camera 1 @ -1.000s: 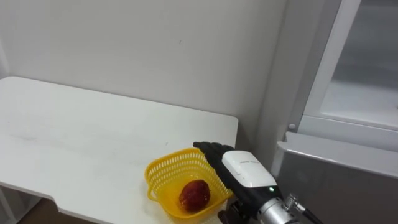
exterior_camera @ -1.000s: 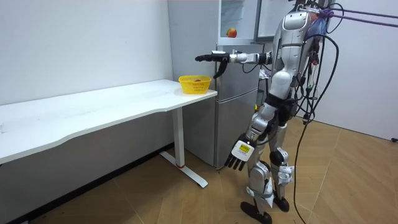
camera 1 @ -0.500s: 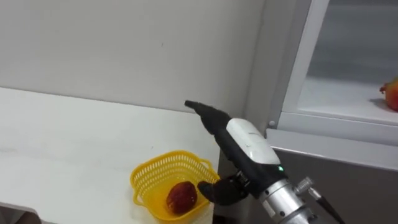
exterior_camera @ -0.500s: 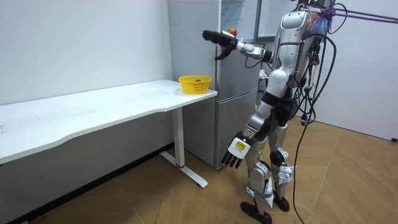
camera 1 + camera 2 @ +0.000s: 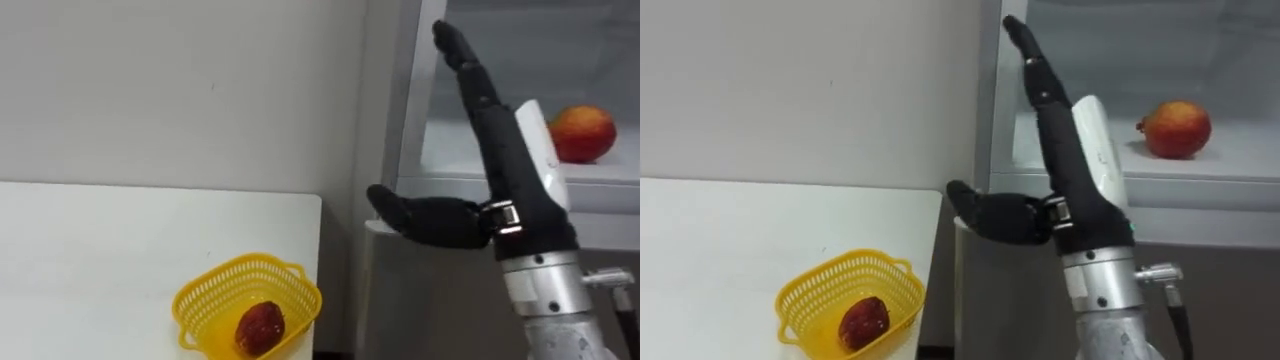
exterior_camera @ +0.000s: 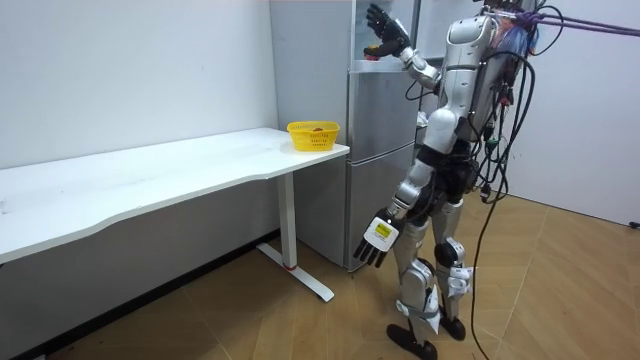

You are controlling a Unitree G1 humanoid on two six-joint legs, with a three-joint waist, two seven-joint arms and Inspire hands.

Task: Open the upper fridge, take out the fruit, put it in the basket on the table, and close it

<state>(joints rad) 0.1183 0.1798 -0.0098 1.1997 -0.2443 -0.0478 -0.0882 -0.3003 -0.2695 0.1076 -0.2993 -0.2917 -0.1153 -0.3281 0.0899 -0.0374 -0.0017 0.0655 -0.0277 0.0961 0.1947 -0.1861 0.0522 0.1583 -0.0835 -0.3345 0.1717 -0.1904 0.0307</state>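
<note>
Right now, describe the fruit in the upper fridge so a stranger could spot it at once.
Start at the tall grey fridge beside the white table; its open upper compartment has a white shelf. The round red-orange fruit sits alone there, brighter than the dark red fruit down in the yellow plastic basket.

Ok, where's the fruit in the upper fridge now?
The red fruit sits on the upper fridge's white shelf, at the right of the left eye view, just right of the raised, open right hand, which is not touching it.

The basket (image 5: 208, 308) is yellow plastic lattice, the table (image 5: 100, 250) smooth matt white, the fridge (image 5: 420, 300) smooth grey metal.
</note>
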